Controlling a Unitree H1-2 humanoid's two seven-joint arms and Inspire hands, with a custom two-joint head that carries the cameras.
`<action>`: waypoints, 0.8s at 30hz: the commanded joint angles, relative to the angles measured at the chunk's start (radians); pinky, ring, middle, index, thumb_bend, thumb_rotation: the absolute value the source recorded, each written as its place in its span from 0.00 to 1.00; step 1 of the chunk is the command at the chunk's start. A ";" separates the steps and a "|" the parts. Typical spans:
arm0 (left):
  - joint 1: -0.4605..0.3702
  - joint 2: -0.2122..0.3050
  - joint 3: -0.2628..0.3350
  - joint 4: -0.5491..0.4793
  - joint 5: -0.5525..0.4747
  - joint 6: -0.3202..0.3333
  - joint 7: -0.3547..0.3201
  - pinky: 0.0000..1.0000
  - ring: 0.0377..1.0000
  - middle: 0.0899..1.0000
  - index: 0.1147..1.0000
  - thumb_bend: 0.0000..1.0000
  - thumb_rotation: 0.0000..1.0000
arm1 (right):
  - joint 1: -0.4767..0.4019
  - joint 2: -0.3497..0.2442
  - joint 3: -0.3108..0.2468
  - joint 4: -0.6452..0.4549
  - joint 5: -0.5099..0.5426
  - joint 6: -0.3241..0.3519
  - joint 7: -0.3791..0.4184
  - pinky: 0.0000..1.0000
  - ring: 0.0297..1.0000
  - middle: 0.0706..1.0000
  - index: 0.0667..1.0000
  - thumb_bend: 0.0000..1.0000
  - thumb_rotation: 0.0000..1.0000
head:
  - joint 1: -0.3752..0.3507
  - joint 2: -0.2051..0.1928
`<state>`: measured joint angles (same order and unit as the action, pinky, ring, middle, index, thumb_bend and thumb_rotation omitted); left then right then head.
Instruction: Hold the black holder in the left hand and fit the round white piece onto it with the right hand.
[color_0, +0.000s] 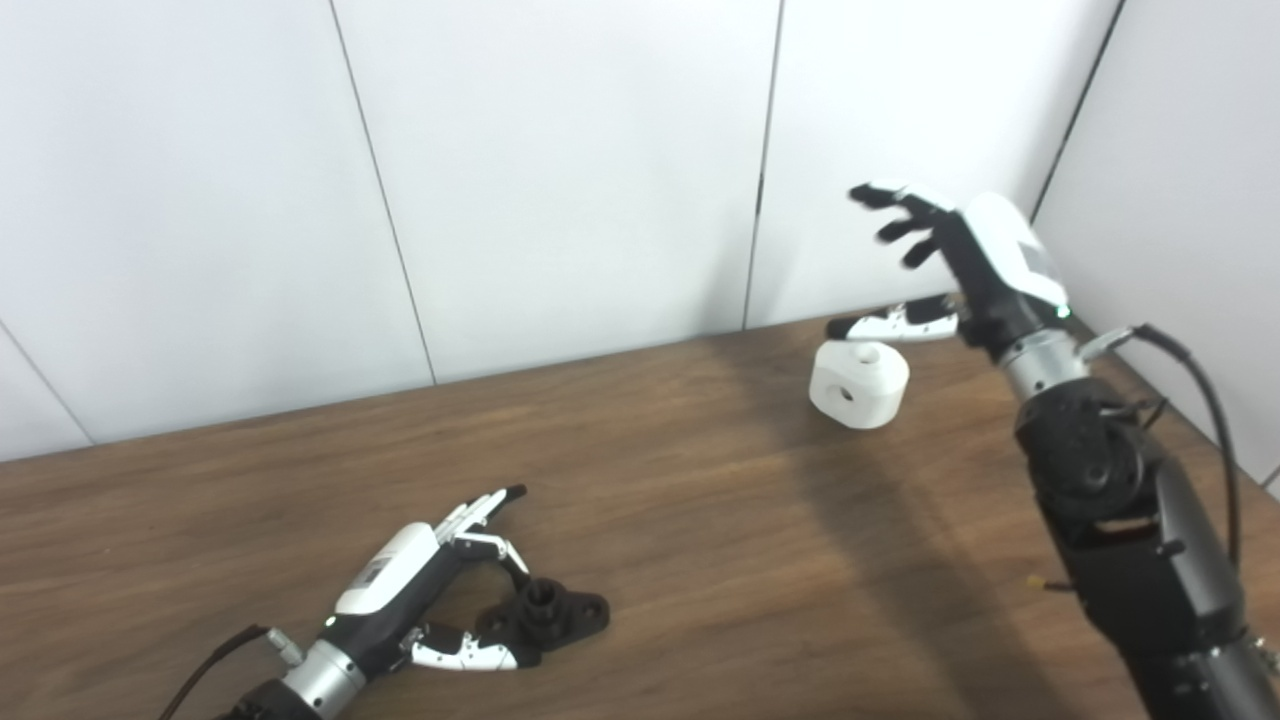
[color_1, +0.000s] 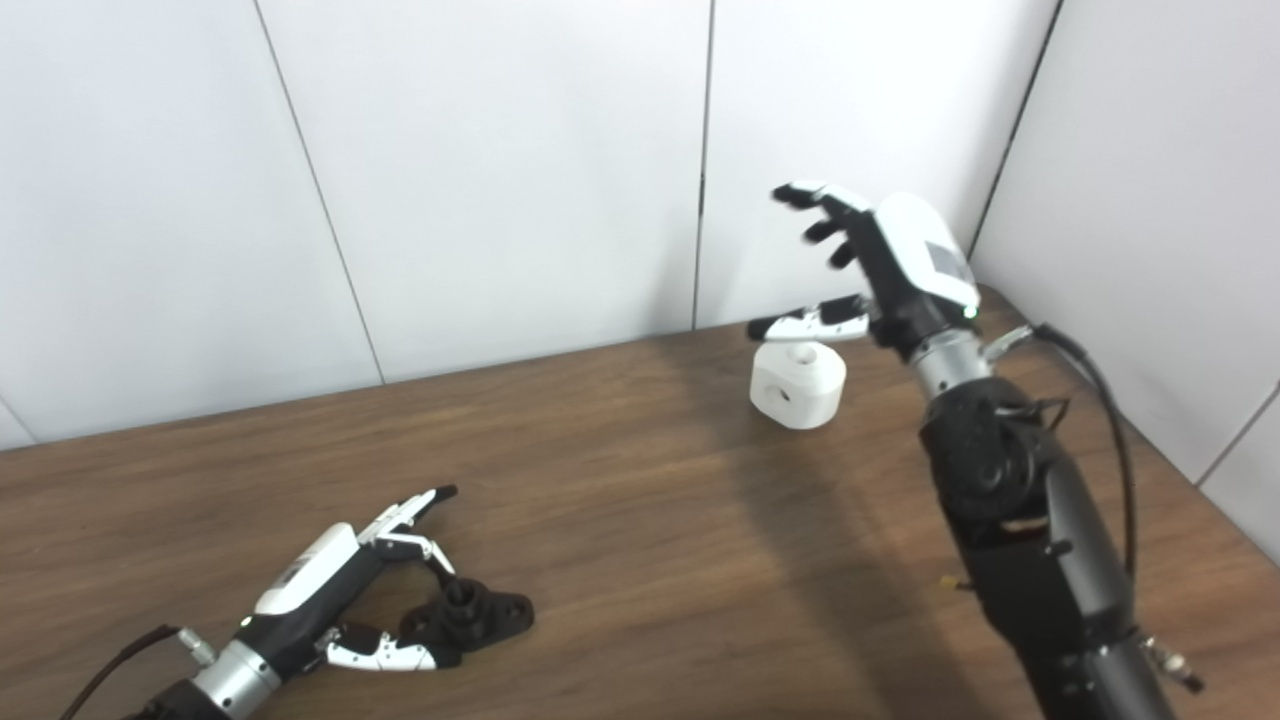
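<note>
Holder: the black holder (color_0: 548, 610) lay flat on the table, near the front edge on the left side. A short round post stood up from its middle.

White piece: the round white piece (color_0: 858, 383) sat on the table far back on the right, close to the wall. It had a small hole in its side and a little knob on top. It was well apart from the holder.

Left hand: the left hand (color_0: 420, 590) rested low on the table, just beside the holder. Most of its fingers (color_0: 487, 507) pointed away and its thumb (color_0: 470, 654) reached along the near side of the holder. One finger was bent down, and the hand had the holder between that finger and the thumb.

Right hand: the right hand (color_0: 960, 262) was up in the air above the white piece. Its fingers (color_0: 893, 205) were spread wide and held nothing. Its thumb (color_0: 890, 323) stuck out just over the piece.

Table: the table (color_0: 650, 500) was brown wood.

Wall: the wall (color_0: 560, 170) behind was white panels.
</note>
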<state>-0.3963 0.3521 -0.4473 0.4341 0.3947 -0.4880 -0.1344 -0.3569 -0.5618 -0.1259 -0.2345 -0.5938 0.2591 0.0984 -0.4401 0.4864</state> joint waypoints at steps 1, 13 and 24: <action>0.055 0.041 -0.025 0.085 0.024 0.019 -0.051 1.00 1.00 0.99 0.42 0.52 0.06 | -0.040 -0.057 -0.019 -0.004 -0.010 0.012 0.011 0.55 0.76 0.84 0.77 0.74 0.34 | -0.002 -0.001; 0.060 0.060 -0.029 0.084 0.009 0.019 -0.046 1.00 1.00 1.00 0.42 0.52 0.06 | -0.013 -0.104 -0.009 0.023 -0.016 0.179 0.092 0.63 0.86 0.93 0.80 0.81 0.43 | -0.016 -0.016; 0.061 0.055 -0.029 0.087 0.003 0.019 -0.051 1.00 1.00 1.00 0.42 0.52 0.06 | 0.006 -0.001 -0.030 0.056 -0.071 0.211 0.109 0.69 0.87 0.96 0.84 0.92 0.54 | -0.007 -0.018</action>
<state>-0.3987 0.3680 -0.4584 0.4439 0.3663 -0.4884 -0.1337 -0.3236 -0.5506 -0.1340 -0.1649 -0.6429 0.4674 0.2080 -0.4464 0.4679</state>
